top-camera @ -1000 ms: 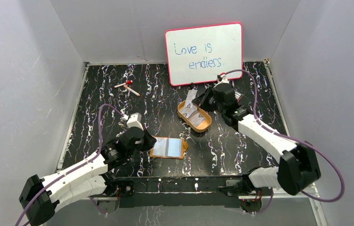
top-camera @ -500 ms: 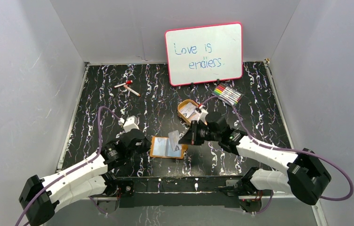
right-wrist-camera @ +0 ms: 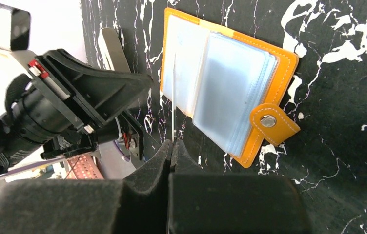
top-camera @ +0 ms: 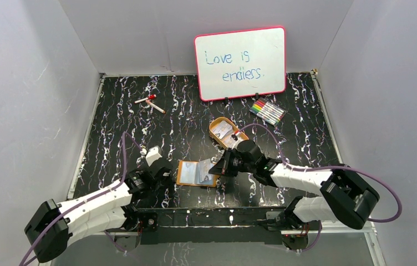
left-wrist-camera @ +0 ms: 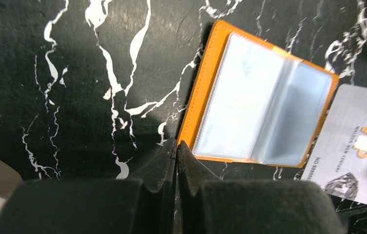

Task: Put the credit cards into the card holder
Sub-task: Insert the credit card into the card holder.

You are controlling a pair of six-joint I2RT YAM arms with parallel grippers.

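Card holder (top-camera: 197, 173): lying open, lower centre of the top view. My right end effector (right-wrist-camera: 173, 143): pinching one credit card (left-wrist-camera: 352, 151) at its right edge. My left end effector (left-wrist-camera: 176, 144): pressed together beside its left corner.

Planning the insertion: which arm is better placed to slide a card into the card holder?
Right: the right claw is shut on a credit card at the open card holder. The left claw is shut, empty, beside it.

whiteboard (top-camera: 240, 62): "Love is endless." handwritten in blue marker
credit card (left-wrist-camera: 347, 122): gold "V" and "P"; "NO." with digits running off; smaller print blurred
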